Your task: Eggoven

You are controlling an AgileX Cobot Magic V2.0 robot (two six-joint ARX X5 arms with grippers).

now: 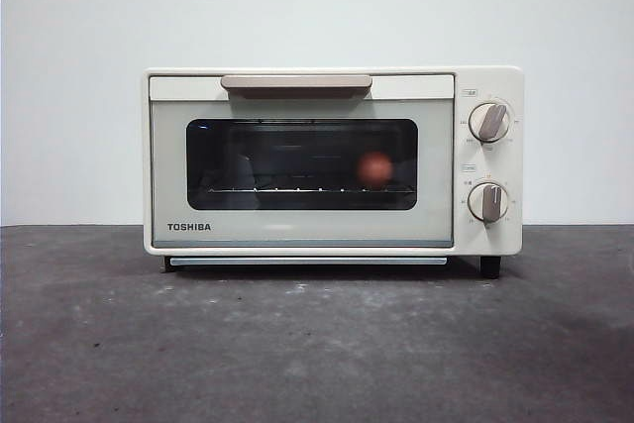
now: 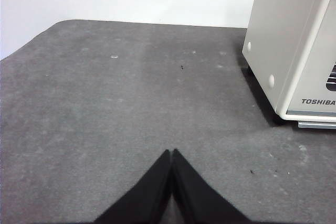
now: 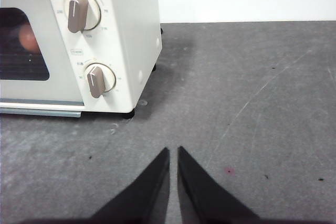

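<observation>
Standing on the grey table (image 1: 99,344), the toaster oven (image 1: 333,160) faces the front camera, door closed. Behind its glass, the egg (image 1: 374,168) rests on the rack. Left end effector (image 2: 171,153) and right end effector (image 3: 174,150) hover aside, tips together.

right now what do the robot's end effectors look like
Only the tips show. The left end effector and right end effector each have two plain matte black jaws, wedge-shaped and tapering to a point. No cables, markings or arm links are in view.
</observation>
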